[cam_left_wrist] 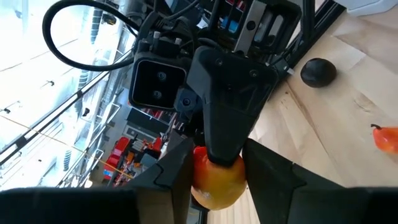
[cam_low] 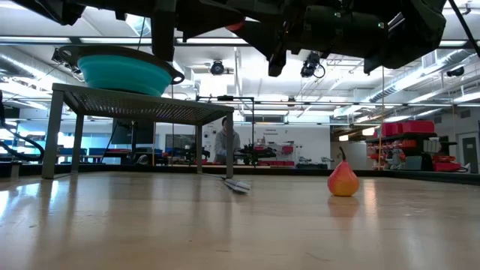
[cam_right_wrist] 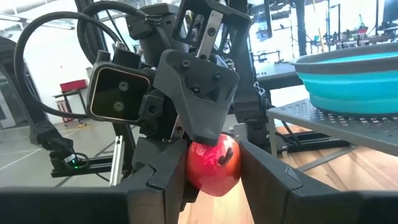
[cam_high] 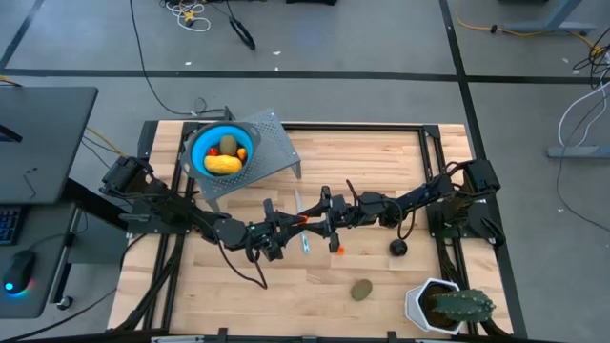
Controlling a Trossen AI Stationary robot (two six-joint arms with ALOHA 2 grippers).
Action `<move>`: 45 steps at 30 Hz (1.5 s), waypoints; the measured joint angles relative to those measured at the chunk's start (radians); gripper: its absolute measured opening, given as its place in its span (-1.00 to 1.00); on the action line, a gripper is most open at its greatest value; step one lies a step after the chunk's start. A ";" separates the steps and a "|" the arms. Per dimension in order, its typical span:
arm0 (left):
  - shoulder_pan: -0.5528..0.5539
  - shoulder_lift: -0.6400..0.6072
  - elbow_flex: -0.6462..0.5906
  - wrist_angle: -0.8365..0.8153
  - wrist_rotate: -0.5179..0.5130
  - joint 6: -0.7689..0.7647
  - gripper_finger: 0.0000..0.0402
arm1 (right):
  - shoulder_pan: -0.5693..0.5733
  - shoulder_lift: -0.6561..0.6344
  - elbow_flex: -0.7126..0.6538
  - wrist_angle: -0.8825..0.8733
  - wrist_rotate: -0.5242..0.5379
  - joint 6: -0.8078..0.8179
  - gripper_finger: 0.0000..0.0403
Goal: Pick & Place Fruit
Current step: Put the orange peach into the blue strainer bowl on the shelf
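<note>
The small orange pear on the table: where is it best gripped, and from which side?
Grip the pear around its wide lower body, coming straight down from above. It stands upright with stem up, and its narrow top would probably slip.

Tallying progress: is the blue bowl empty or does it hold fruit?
Not empty: a yellow piece, an olive-brown oval and red bits lie inside the blue bowl.

- My wooden table point(cam_high: 381, 152) carries a perforated metal stand point(cam_high: 276, 152).
- A spiky green plant in a white pot point(cam_high: 448, 307) sits at one corner.
- A thin silvery-blue stick point(cam_high: 304, 238) lies mid-table.
</note>
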 joint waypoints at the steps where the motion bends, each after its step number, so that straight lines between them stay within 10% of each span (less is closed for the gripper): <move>1: -0.001 0.000 0.000 0.000 0.000 0.000 -0.31 | 0.000 0.000 0.000 0.000 -0.001 -0.006 -0.27; 17: -0.030 0.000 0.000 0.004 -0.047 -0.185 -0.32 | 0.001 -0.029 -0.004 -0.050 -0.011 -0.067 -0.04; 26: -0.012 -0.011 0.007 0.010 0.046 -0.359 -0.32 | 0.000 -0.298 -0.111 -0.303 0.074 -0.135 -0.02; 33: 0.037 -0.199 0.013 -0.010 -0.085 -0.252 -0.32 | 0.000 -0.529 -0.174 -0.535 0.078 -0.148 -0.02; 45: 0.296 -0.699 0.013 -0.777 -0.293 -0.847 -0.32 | 0.001 -0.587 -0.202 -0.607 0.074 -0.110 -0.02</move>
